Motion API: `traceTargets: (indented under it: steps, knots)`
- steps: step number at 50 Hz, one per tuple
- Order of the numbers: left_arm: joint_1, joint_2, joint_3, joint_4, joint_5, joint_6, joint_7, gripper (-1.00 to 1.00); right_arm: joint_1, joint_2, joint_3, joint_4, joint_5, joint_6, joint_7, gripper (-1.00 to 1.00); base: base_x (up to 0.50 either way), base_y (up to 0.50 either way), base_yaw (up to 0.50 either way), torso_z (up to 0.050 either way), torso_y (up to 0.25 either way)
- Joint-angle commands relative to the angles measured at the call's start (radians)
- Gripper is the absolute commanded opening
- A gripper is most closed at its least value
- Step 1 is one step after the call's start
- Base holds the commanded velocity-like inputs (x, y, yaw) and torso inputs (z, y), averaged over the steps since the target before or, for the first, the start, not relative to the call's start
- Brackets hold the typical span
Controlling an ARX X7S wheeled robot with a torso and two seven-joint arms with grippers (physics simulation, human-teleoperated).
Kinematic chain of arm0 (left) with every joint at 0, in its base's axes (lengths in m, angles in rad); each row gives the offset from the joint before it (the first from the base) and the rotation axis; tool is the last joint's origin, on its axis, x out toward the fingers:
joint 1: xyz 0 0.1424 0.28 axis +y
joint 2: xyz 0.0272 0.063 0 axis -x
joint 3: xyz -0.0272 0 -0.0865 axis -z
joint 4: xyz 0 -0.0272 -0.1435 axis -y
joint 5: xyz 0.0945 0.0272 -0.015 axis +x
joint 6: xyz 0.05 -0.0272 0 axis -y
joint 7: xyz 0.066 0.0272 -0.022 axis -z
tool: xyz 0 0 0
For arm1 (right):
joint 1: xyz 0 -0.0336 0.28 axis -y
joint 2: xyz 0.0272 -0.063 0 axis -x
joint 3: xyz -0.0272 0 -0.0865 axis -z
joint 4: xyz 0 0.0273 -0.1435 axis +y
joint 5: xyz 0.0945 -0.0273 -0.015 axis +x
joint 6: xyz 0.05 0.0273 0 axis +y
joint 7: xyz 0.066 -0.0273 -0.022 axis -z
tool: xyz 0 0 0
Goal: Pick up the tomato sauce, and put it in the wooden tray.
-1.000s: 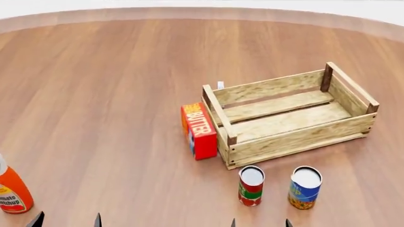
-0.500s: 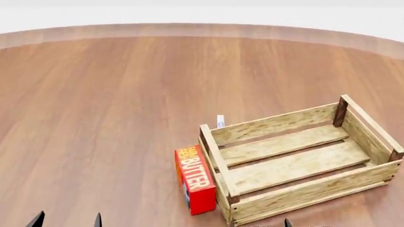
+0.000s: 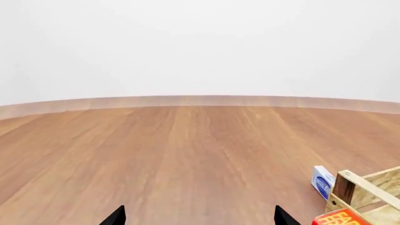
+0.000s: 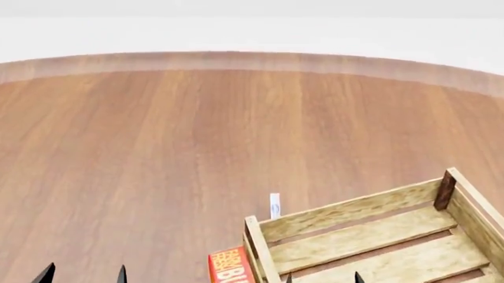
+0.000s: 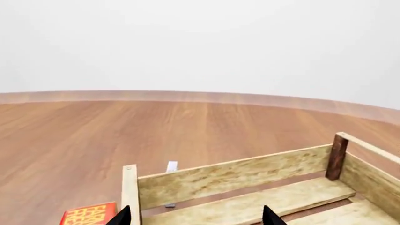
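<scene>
The wooden tray sits at the lower right of the head picture, with nothing in it. A red butter box stands just beside its left end, cut off by the bottom edge. A small white and blue packet stands behind the tray's back corner. The tomato sauce can is not in any picture now. The left hand and right hand show only black finger tips, set apart and holding nothing. The brown wooden table is round, with a plain white room behind.
</scene>
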Motion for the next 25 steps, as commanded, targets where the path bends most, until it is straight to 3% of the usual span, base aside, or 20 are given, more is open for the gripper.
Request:
traceTargets:
  steps: [1,22,23,25]
  knots:
    - [0.000,-0.007,0.009,-0.003,-0.007,0.003,-0.008,1.00,-0.004,0.003,-0.005,0.000,0.001,-0.014,0.017,1.00,0.00,0.00,0.00,0.000,0.000]
    - [-0.005,-0.019,0.023,0.002,0.000,-0.020,-0.043,1.00,-0.003,0.015,-0.021,-0.001,0.009,-0.018,0.030,1.00,0.00,0.00,0.00,0.000,0.000]
    - [0.013,0.126,-0.153,-0.006,0.140,0.012,0.157,1.00,-0.021,-0.137,0.154,-0.005,-0.141,-0.002,-0.148,1.00,0.00,0.00,0.00,0.000,0.000]
    - [0.014,0.115,-0.133,-0.005,0.141,0.006,0.152,1.00,-0.020,-0.127,0.140,-0.005,-0.131,-0.001,-0.135,1.00,0.00,0.00,0.00,0.000,0.000]
